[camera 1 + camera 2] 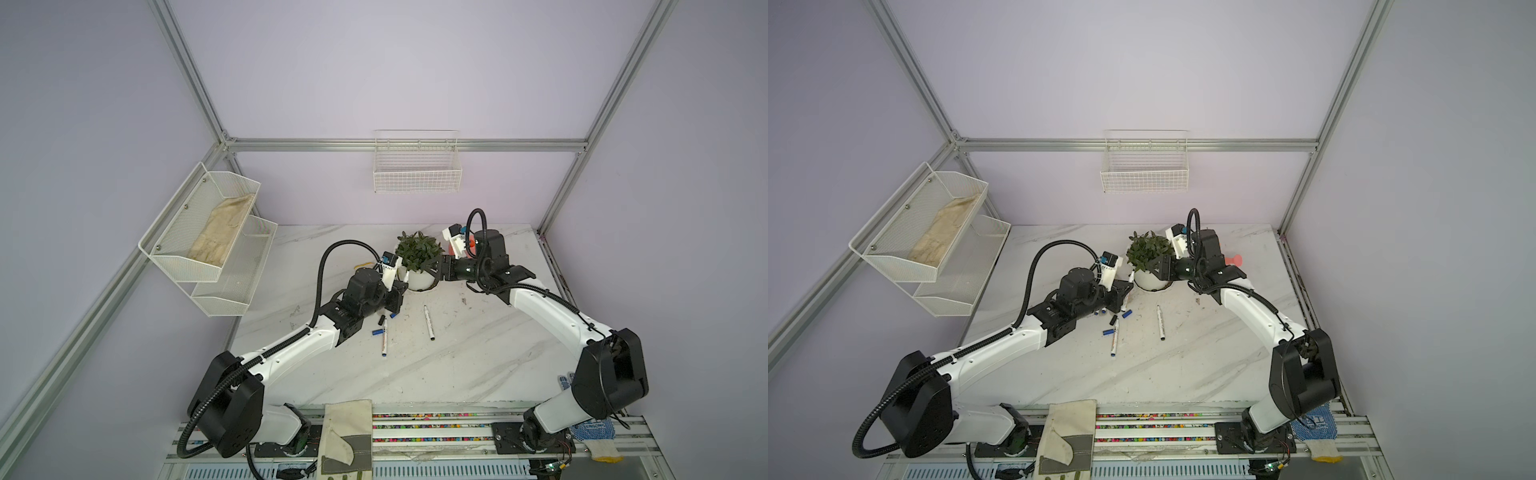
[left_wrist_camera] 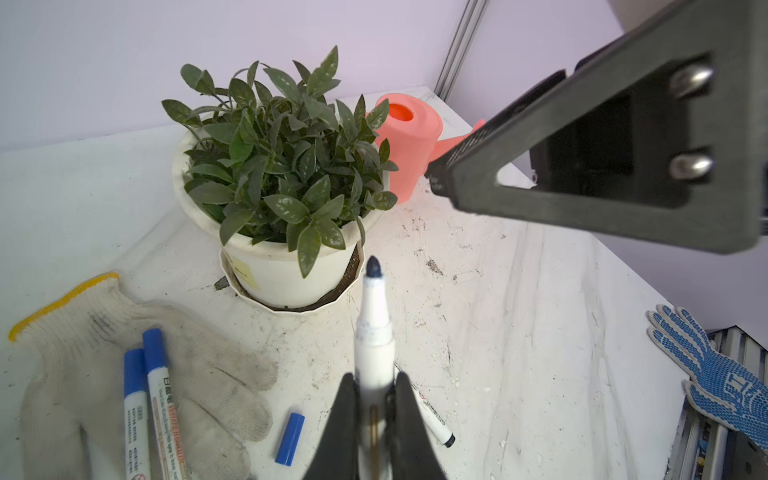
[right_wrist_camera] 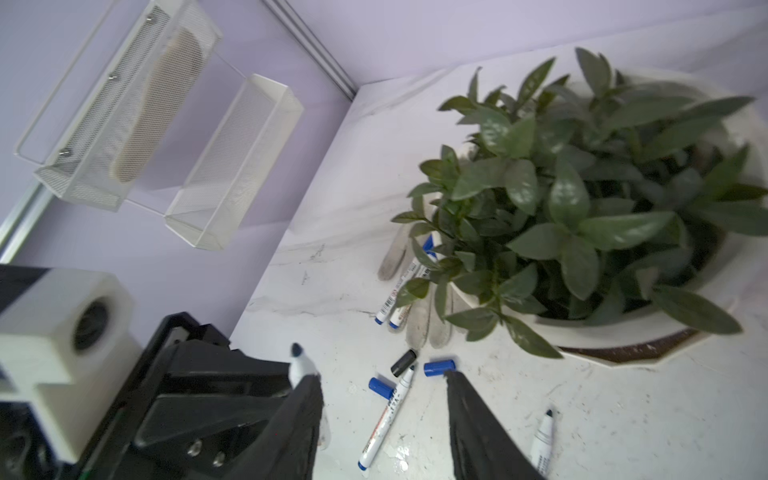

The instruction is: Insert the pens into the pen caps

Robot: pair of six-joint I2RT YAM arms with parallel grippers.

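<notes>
marble-patterned white tabletop [image 1: 478, 365] lay smooth and open across its front and right side, scuffed with dark specks, while the clutter bunched near the middle in front of a round white pot [image 2: 274, 274] of glossy green leaves. the left gripper [image 2: 374, 380] pinched a slim white pen [image 2: 374, 328] between its black jaws, the dark felt tip bare and pointing toward the pot. the right gripper [image 3: 381, 375] hung raised at the pot's right side, jaws spread and gripping nothing, its tips close to the left one's. an uncapped pen [image 1: 384, 338] and a second uncapped pen [image 1: 428, 323] lay flat on the table, apart from each other. near the first sat three short cylinders: a black cap [image 3: 404, 363], a blue cap [image 3: 439, 368] and another blue cap [image 3: 380, 385]. two blue-capped pens [image 2: 163, 399] rested side by side on a grubby knitted glove [image 2: 216, 374] left of the pot. a pink plastic watering can [image 2: 409, 141] stood behind the pot, toward the table's right edge.
</notes>
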